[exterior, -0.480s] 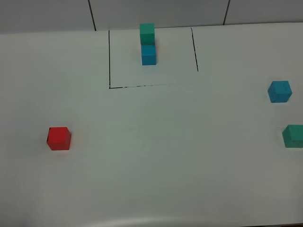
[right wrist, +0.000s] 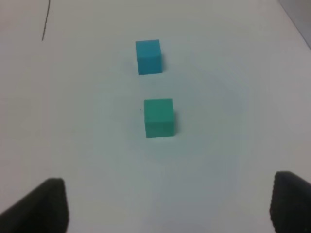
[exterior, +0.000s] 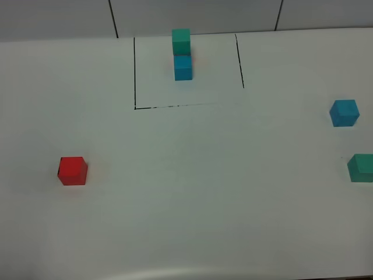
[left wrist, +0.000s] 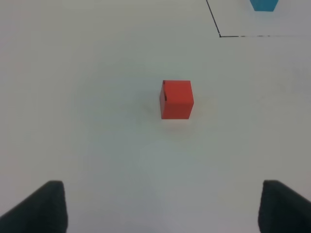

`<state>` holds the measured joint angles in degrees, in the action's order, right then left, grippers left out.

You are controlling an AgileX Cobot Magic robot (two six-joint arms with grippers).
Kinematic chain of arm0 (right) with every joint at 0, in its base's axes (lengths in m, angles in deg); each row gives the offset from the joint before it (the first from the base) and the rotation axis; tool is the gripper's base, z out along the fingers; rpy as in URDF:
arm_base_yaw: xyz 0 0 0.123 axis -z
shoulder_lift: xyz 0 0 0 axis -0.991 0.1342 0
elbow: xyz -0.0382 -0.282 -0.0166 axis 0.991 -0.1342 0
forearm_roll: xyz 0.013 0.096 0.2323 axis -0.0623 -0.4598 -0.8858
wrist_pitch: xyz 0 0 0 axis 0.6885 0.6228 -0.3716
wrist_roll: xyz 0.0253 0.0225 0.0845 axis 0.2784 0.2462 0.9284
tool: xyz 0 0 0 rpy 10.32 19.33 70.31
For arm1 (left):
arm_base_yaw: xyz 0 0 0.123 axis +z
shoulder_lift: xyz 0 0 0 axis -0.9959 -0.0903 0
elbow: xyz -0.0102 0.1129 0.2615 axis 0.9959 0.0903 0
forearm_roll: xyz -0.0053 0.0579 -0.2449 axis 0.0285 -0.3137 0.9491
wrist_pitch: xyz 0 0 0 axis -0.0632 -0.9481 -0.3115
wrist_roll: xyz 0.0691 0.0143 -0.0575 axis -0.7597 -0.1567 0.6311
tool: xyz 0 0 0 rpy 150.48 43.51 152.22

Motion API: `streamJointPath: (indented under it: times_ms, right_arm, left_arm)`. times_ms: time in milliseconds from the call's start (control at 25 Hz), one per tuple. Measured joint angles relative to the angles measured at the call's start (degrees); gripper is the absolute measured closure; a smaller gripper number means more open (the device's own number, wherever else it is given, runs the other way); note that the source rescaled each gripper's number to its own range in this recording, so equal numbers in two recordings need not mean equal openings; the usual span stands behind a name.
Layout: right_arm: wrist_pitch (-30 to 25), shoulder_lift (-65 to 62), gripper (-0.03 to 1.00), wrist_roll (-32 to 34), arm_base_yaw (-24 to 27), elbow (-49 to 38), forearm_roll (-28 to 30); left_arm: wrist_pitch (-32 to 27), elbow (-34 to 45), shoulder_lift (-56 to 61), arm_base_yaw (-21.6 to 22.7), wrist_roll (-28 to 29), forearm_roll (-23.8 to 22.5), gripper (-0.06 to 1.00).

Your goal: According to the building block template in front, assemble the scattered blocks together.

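Three loose cubes lie on the white bench in the exterior high view. The red cube is at the left of the frame. The blue cube and the teal-green cube are at the right edge, blue above green, near but apart. The template, green joined to blue, stands at upper centre inside the black drawn lines. No arm shows in this view.

Left wrist view: the left fingers are spread wide and hold nothing. The red cube sits ahead of them, close to their centre line, its faces roughly square to the gap. Being a cube, it has no long axis. Only bare bench lies between, so nothing obstructs.

Right wrist view: the right fingers are likewise spread and empty. The teal-green cube lies ahead, near the centre line, and the blue cube stands beyond it, apart.

Judgement: the left arm is nearer red, the right arm nearer the other two. A reach for blue must clear green.
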<state>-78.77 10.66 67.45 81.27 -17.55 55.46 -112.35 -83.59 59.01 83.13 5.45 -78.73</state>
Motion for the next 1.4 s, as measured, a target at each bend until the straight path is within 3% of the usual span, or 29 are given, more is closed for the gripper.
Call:
streamJointPath:
  times_ms: [1000,1400]
  right_arm:
    - [0.0,0.0,0.27,-0.1,0.0,0.0,0.0]
    - [0.0,0.0,0.27,-0.1,0.0,0.0,0.0]
  left_arm:
    - [0.4,-0.2,-1.2,0.0,0.0,-0.4,0.18]
    - [12.3,-5.0,-21.6,0.0,0.0,-1.6,0.0]
